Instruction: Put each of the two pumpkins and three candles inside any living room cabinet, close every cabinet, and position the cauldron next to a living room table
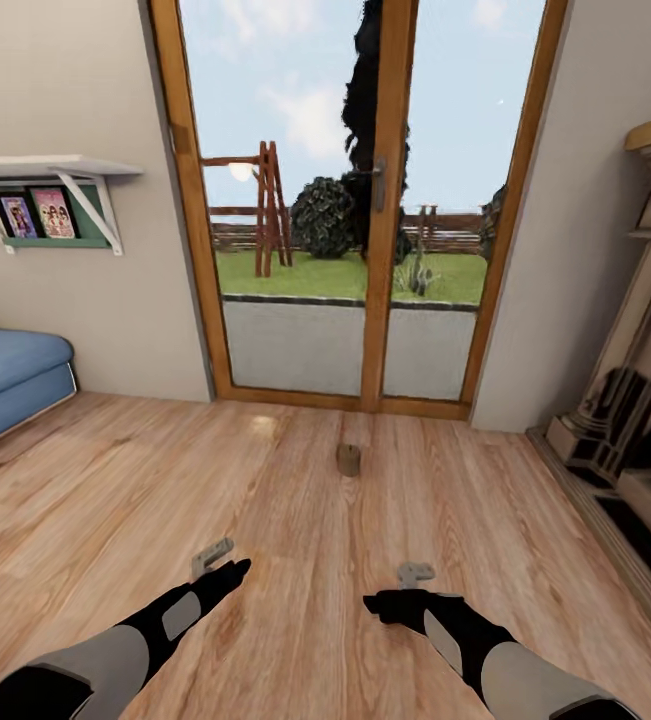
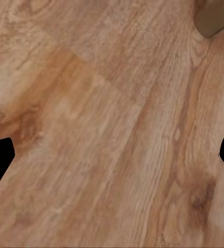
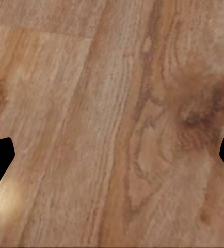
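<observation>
- Left gripper [image 1: 213,556] lower left, right gripper [image 1: 415,574] lower right: both spread wide, nothing held, over the plank floor [image 1: 115,520].
- One candle [image 1: 348,459] upright on the floor, frame centre, ahead of both grippers, before the glass door [image 1: 365,200].
- Blue sofa [image 1: 5,385] left edge.

A: Any words or numbers to read out here?

B: None. Two picture covers [image 1: 37,214] stand under the wall shelf [image 1: 50,167], pink and purple with small figures on them, but any lettering is too small and blurred to make out.

A: Anything on the glass door [image 1: 365,200] or the floor [image 1: 295,520]?

B: No label, sign or number on either.
</observation>
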Tool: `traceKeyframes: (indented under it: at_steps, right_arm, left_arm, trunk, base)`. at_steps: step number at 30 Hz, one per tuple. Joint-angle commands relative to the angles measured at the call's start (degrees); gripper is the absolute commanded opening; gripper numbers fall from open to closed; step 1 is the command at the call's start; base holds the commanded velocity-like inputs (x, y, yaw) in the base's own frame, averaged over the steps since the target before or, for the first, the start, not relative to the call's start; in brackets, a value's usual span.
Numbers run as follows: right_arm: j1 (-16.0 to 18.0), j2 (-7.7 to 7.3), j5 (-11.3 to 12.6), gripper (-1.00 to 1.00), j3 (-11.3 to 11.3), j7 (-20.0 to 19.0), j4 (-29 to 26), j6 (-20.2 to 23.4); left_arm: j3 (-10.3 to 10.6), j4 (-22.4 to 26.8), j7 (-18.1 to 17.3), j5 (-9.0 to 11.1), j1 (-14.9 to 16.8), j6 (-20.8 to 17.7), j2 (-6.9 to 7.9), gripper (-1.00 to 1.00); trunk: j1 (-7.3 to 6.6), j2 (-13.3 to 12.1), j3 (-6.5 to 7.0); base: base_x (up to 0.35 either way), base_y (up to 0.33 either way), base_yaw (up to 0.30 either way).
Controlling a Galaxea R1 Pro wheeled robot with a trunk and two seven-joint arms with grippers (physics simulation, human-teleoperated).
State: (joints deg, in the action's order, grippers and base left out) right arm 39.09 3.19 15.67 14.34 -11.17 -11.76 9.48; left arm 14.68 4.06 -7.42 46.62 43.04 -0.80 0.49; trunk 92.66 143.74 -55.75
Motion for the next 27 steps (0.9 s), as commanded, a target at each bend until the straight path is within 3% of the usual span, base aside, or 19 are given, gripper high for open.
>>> traceKeyframes:
  at_steps: [1, 22, 27]
  right_arm:
    - [0.0, -0.03, 0.6, 1.0, 0.3, 0.0, -0.1, 0.3]
    - [0.0, -0.04, 0.6, 1.0, 0.5, -0.1, -0.1, 0.5]
    - [0.0, -0.11, 0.7, 1.0, 0.3, 0.9, -0.2, 2.7]
  left_arm:
    - [0.4, 0.0, -0.2, 0.6, 0.0, -0.1, -0.04, 1.0]
    - [0.4, 0.1, -0.2, 0.6, 0.0, 0.1, -0.16, 1.0]
    - [0.4, 0.1, -0.2, 0.6, 0.0, 0.1, -0.14, 1.0]
  trunk:
    - [0.02, 0.0, -0.06]
    - [0.02, 0.0, -0.06]
    - [0.02, 0.0, -0.06]
  base:
    - [0.333, 0.001, 0.0]
    - [0.333, 0.0, 0.0]
    - [0.296, 0.0, 0.0]
